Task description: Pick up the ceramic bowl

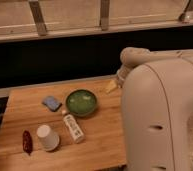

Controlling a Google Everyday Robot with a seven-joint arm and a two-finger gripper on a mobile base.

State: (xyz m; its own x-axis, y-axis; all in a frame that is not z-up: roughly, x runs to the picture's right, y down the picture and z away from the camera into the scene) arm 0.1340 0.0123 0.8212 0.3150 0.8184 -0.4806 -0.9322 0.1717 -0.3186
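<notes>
The ceramic bowl [81, 102] is round, shallow and glossy green with a darker rim. It sits upright near the middle back of the wooden table [102, 142]. My white arm [160, 110] fills the right side of the view. My gripper [111, 86] shows only as a small whitish tip past the arm, at the table's back edge. It is to the right of the bowl and apart from it, holding nothing that I can see.
A blue-grey sponge [52, 103] lies left of the bowl. A white bottle [73, 127] lies just in front of the bowl. A white paper cup [47, 137] and a red packet [27, 141] are at the front left. A dark wall and railing run behind the table.
</notes>
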